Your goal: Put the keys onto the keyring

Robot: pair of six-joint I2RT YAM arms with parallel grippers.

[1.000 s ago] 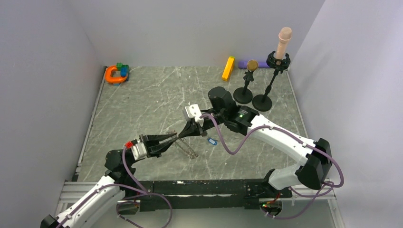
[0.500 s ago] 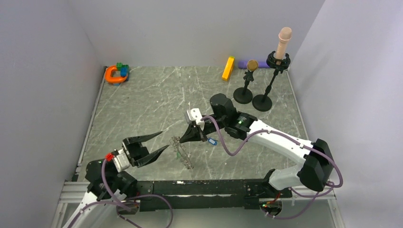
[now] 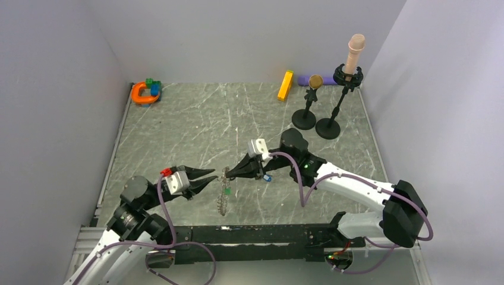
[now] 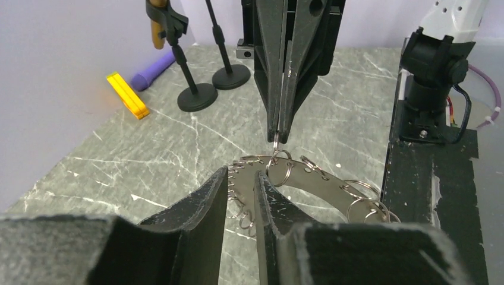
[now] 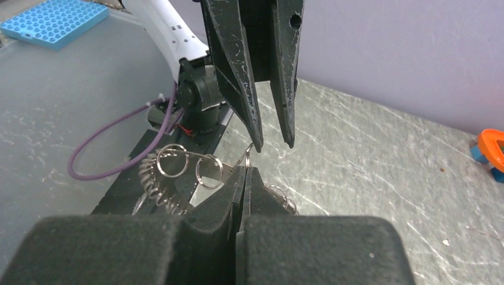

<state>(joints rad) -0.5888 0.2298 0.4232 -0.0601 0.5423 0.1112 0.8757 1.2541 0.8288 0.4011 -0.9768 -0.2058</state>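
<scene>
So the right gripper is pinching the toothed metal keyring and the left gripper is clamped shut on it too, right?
Not quite. The left gripper is open, its fingers apart near the keyring; the right wrist view shows the gap. The right gripper is indeed pinched shut on the keyring.

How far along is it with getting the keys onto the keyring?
Done: a green key seems to hang from the keyring. In hand: the right end effector is shut on the keyring, with the open left end effector beside it. Left: a blue key lies loose on the table; other keys aren't visible.
</scene>
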